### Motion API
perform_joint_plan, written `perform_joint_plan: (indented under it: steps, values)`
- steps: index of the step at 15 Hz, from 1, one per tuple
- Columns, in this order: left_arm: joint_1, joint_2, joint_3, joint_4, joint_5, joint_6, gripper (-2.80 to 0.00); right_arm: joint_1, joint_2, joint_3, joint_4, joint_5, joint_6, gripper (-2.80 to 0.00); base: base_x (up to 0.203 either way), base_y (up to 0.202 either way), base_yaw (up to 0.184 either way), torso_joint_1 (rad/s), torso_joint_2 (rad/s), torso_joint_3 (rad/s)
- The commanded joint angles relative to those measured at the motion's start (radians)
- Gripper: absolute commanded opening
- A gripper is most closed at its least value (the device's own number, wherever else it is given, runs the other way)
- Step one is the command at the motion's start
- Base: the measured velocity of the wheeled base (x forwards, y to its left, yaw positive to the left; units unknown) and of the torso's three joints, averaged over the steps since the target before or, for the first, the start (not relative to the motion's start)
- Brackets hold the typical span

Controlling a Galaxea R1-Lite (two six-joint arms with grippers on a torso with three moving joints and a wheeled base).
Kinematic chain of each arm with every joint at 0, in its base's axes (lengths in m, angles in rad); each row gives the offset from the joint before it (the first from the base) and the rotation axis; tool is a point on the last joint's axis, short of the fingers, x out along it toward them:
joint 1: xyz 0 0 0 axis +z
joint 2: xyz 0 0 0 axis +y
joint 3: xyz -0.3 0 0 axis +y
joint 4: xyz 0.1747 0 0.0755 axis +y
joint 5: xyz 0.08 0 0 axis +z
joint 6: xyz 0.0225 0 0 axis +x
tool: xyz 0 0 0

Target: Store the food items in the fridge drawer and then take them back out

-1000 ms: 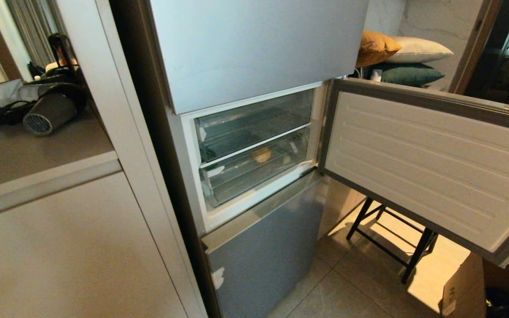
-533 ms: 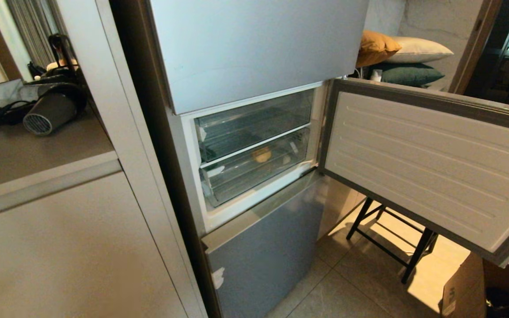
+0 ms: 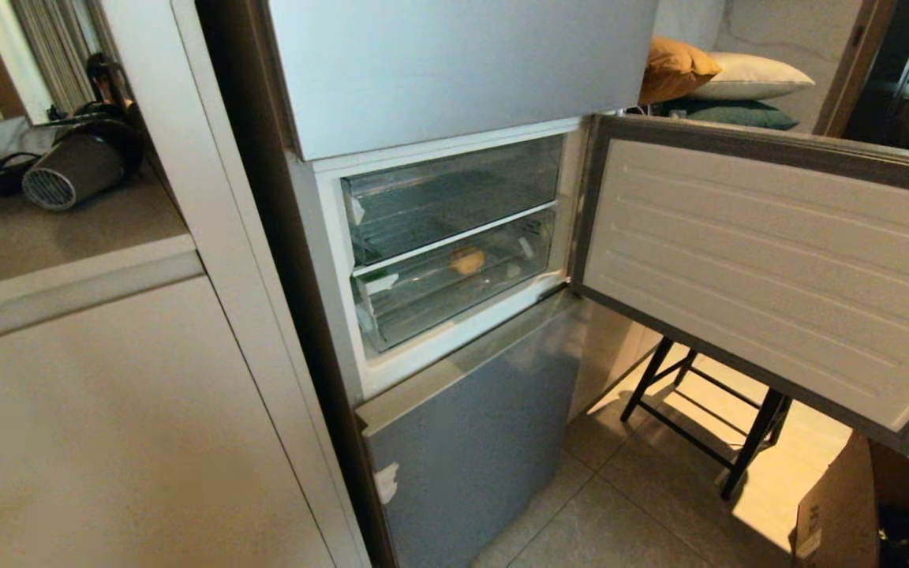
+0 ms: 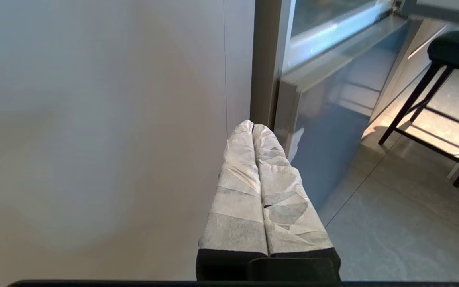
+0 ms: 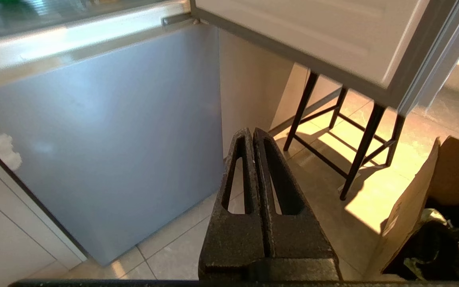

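The potato [image 3: 467, 259] is seen inside the lower fridge drawer [image 3: 423, 304], behind its clear front. It is judged firm, fairly heavy, best gripped across the middle. Both grippers' fingers, left [image 4: 252, 126] and right [image 5: 251, 133], are pressed together, empty.

We are seeing the grey-framed white fridge door [image 3: 754, 268] standing wide open, leaving the front of the clear plastic fridge drawer [image 3: 454, 284] reachable; a black-legged stool [image 3: 699, 418] and brown cardboard box [image 3: 833, 513] are crowding the floor beneath it.

Left claw [image 4: 252, 127] with wrapped fingers pressed together, right claw [image 5: 252, 133] likewise closed, both empty
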Motion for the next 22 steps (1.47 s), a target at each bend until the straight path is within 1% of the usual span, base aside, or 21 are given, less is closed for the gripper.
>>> perform_joint_plan:
  steps: [1, 3, 5, 12, 22]
  values:
    - [0.001, 0.000, 0.009, -0.001, 0.000, 0.000, -2.80, 0.001, 0.002, 0.000, 0.000, 0.000, 0.000, -2.80, 0.000, 0.000, 0.000, -0.206, 0.55, 0.344]
    - [0.000, 0.000, 0.009, -0.001, 0.000, 0.000, -2.80, 0.001, 0.002, 0.000, 0.000, 0.000, 0.000, -2.80, 0.000, 0.000, 0.000, -0.190, 0.55, 0.352]
    - [0.000, 0.000, 0.009, -0.001, 0.000, 0.000, -2.80, 0.001, 0.002, 0.000, 0.000, 0.000, 0.000, -2.80, 0.000, 0.000, 0.000, -0.087, 0.26, 0.168]
    - [0.001, 0.000, 0.009, -0.001, 0.000, 0.000, -2.80, 0.001, 0.002, 0.000, 0.000, 0.000, 0.000, -2.80, 0.000, -0.001, 0.008, -0.012, 0.03, 0.021]
    - [-0.001, 0.000, 0.009, -0.001, 0.000, 0.000, -2.80, 0.001, 0.002, 0.000, 0.000, 0.000, 0.000, -2.80, 0.002, -0.007, 0.165, 0.003, 0.00, 0.003]
